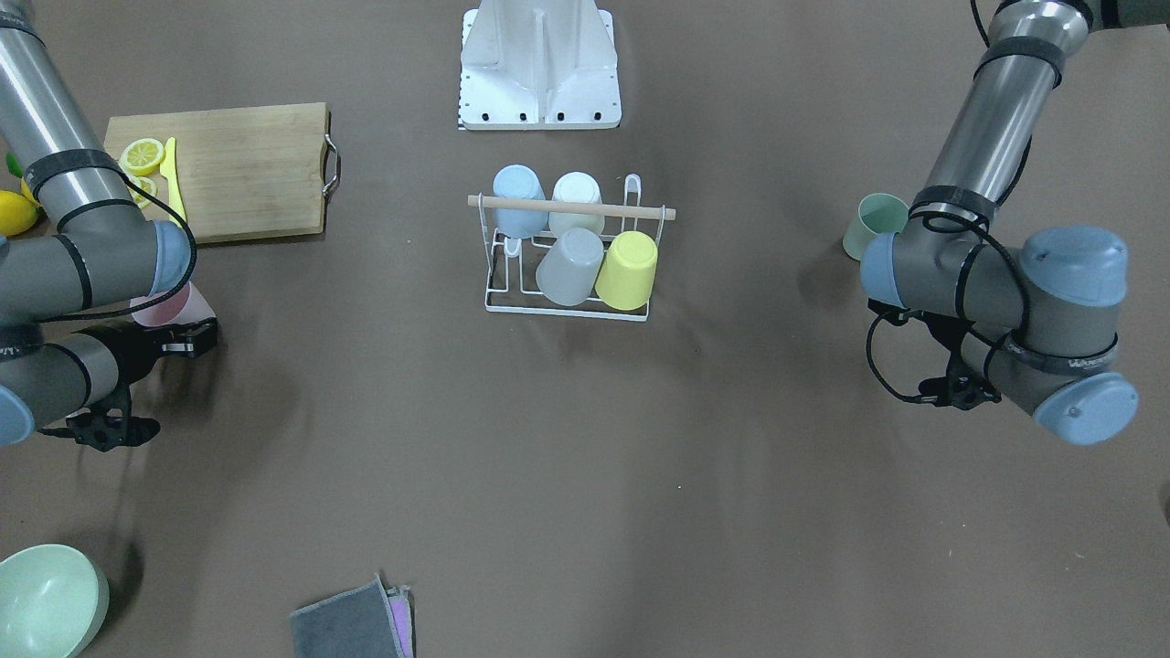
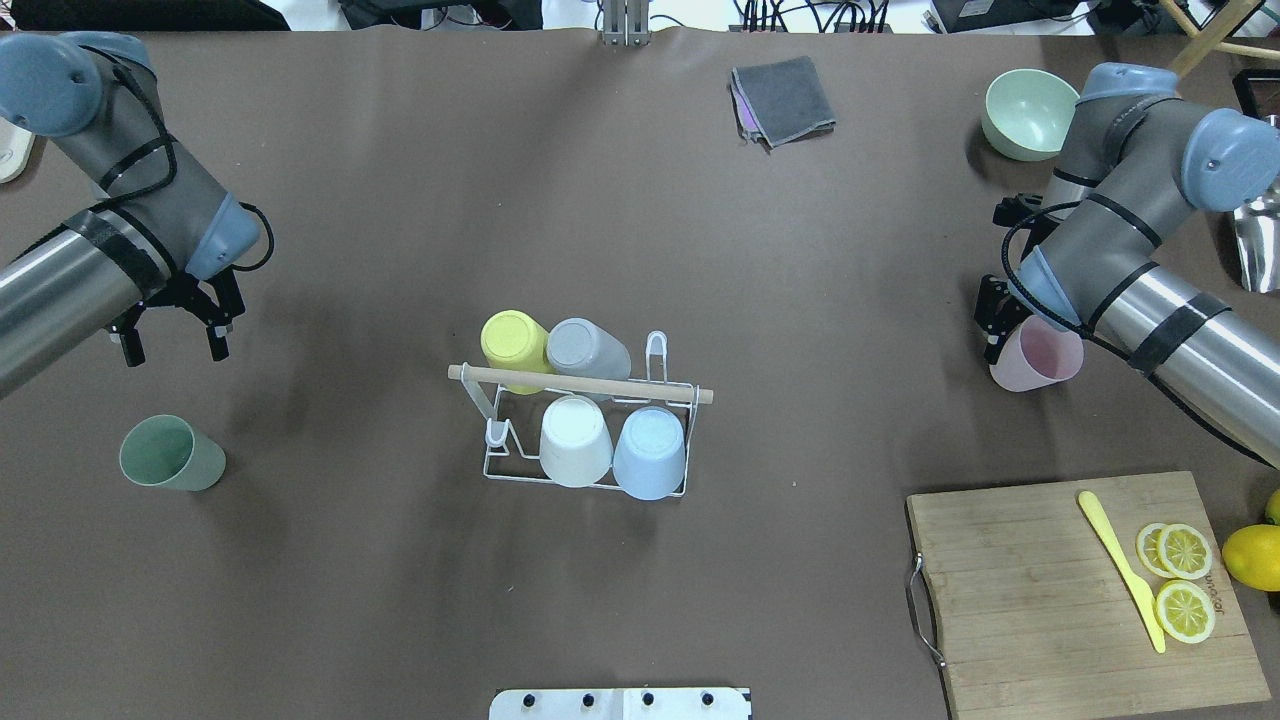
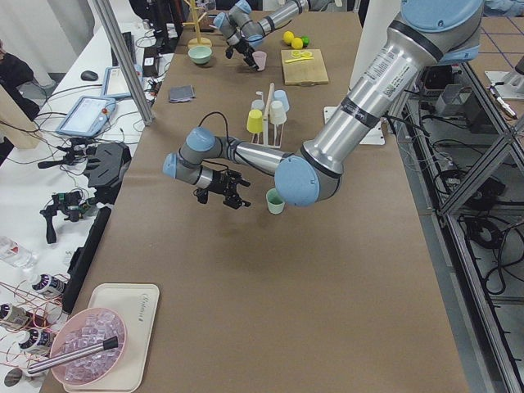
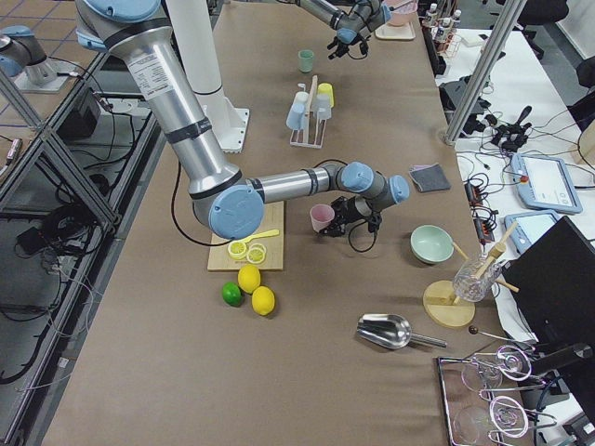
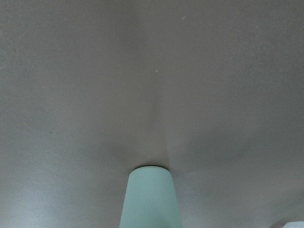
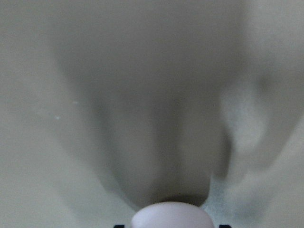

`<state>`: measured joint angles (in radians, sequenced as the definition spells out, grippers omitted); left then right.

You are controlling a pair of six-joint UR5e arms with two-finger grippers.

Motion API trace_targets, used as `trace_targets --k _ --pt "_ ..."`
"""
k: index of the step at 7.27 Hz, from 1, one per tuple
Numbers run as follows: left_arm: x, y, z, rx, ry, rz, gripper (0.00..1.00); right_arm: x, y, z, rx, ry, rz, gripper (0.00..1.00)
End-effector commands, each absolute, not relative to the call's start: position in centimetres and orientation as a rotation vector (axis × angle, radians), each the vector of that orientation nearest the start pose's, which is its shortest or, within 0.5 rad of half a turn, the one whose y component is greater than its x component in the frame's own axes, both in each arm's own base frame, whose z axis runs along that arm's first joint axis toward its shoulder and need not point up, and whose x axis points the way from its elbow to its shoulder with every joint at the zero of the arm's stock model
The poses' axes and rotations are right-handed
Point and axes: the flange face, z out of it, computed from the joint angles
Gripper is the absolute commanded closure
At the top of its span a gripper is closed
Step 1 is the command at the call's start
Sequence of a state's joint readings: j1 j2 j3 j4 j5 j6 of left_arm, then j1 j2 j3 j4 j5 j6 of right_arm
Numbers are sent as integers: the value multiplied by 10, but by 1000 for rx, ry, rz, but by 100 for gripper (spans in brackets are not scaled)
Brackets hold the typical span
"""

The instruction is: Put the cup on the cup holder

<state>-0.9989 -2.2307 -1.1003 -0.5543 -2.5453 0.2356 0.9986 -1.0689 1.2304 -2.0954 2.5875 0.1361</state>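
Board (image 2: 1040,590) w/ 3 lemon slices (image 2: 1185,611) & knife (image 2: 1120,565); bowl (image 2: 1030,112); cloth (image 2: 785,98).

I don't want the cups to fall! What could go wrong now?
The white wire cup rack with a wooden rod already holds four upturned cups; only two prongs look free, so a new cup could knock a neighbour. The pale pink plastic cup stands mouth-up at the right arm's jaws and needs flipping; it might slip.

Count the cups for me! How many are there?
6. Four sit upside down on the cup holder: yellow, grey, white and blue. A green cup stands alone on the table. A pink cup stands by the right gripper. None seem hidden.
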Motion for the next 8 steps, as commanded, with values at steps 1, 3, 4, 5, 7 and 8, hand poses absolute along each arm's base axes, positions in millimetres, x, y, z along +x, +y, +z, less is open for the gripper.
trace_targets --k 1,3,4,5,7,8 --pt "336 -578 545 -928 732 339 2 -303 -605 538 -560 -889 -310 61" --pt "345 -570 549 -953 716 345 2 -293 -628 517 -386 -977 -399 62" --pt "351 -563 554 -967 707 353 2 -294 -633 511 -322 -1018 -432 62" --pt "357 -556 558 -980 696 361 2 -292 -635 507 -271 -1059 -456 62" --pt "357 -547 568 -995 676 385 2 -267 -650 484 -162 -1212 -477 64" --pt "354 -545 569 -1012 661 390 2 -258 -653 468 -94 -1301 -514 65"
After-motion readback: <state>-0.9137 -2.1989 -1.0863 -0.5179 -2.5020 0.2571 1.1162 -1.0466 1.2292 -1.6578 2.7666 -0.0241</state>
